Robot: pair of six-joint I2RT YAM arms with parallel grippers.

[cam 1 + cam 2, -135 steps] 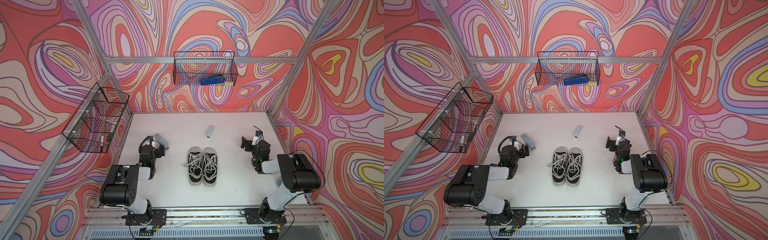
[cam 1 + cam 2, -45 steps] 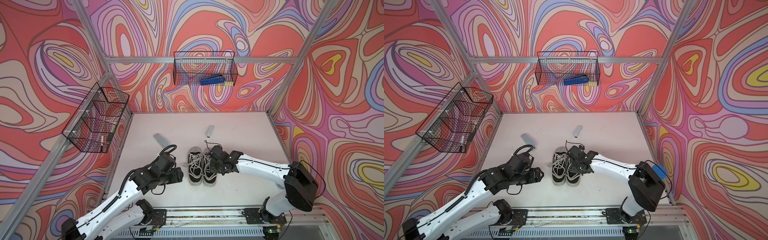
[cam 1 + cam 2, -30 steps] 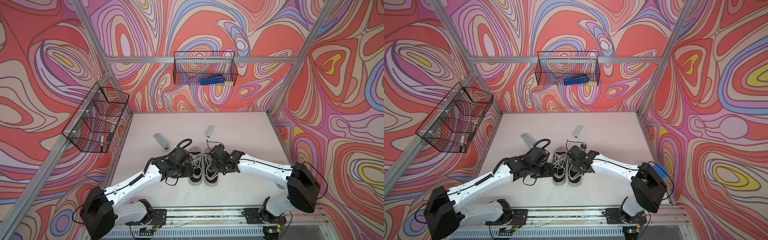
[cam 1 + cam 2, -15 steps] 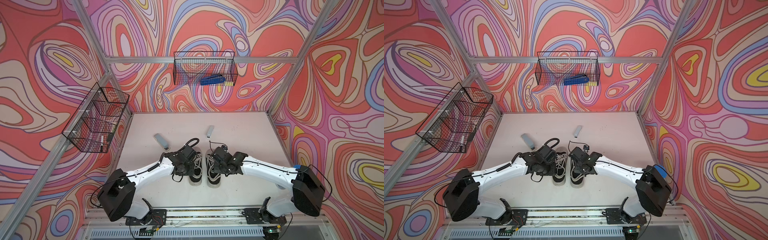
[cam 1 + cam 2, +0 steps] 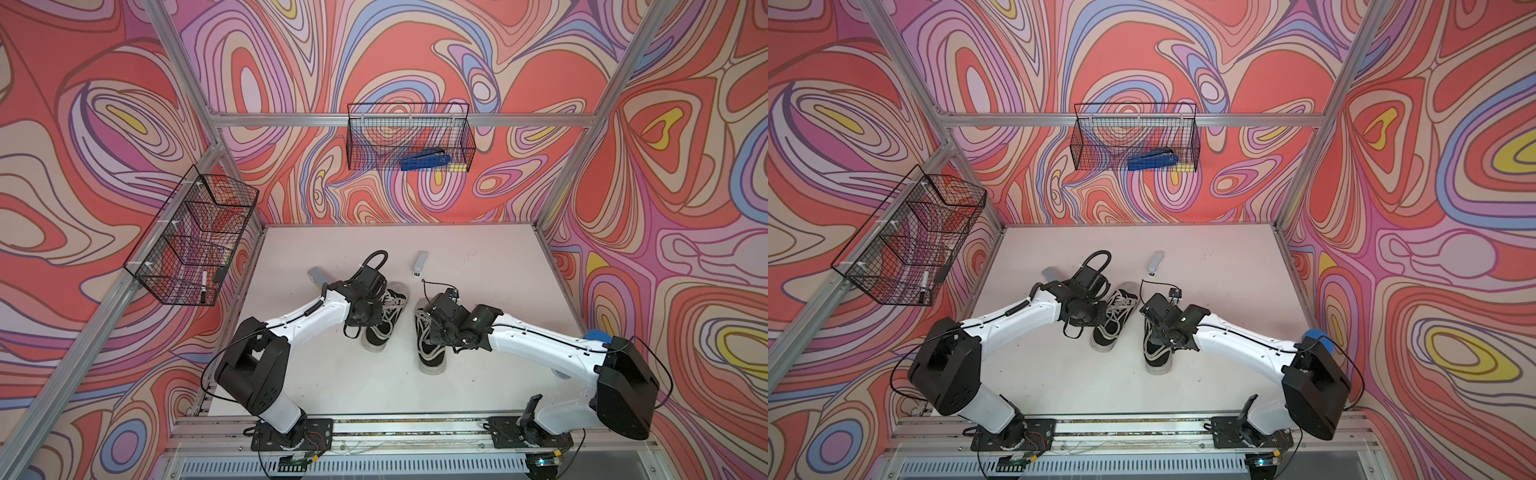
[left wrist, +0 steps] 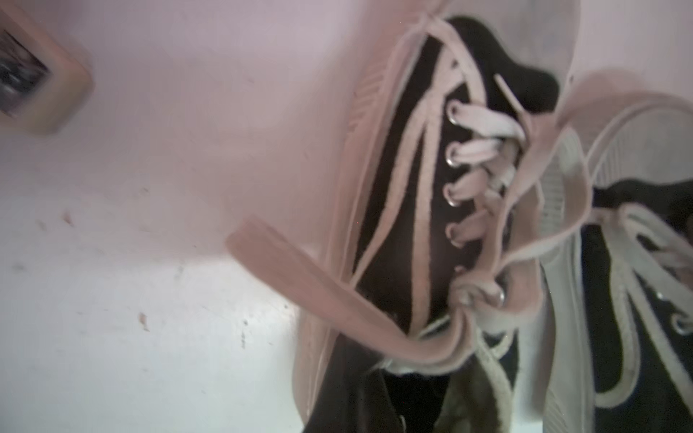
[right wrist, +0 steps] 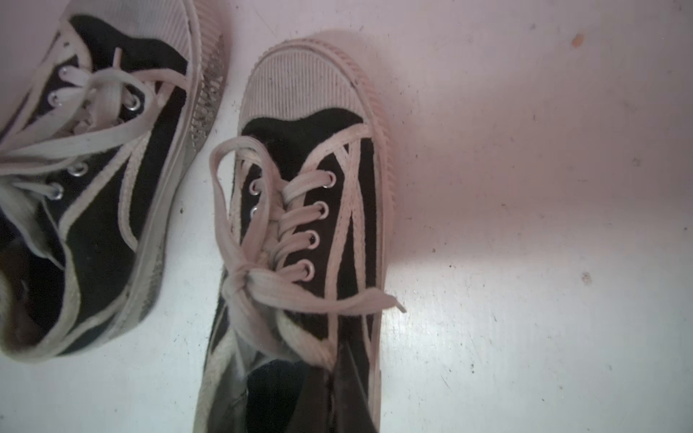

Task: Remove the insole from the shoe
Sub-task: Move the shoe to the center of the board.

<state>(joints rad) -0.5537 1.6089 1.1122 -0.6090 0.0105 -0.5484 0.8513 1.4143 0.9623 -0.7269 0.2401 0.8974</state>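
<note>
Mid-worktop (image 5: pixel 478 266), toes toward the far edge, a pair in black canvas, set apart: left shoe (image 5: pixel 384 322) tilted, right shoe (image 5: pixel 430 353) flat. Down at the left shoe's collar, the left hand (image 5: pixel 368 316), pinched together. At the right shoe's mouth, the right hand (image 5: pixel 436 328), likewise pinched together. Contents of either pinch: impossible to tell. No clear sight of the insole, presumably inside the shoe. Probably light, thin and floppy, perhaps lightly stuck down. Best taken by its edge at the heel end, then peeled up and drawn out through the collar, with the other hand pinning the shoe.
</note>
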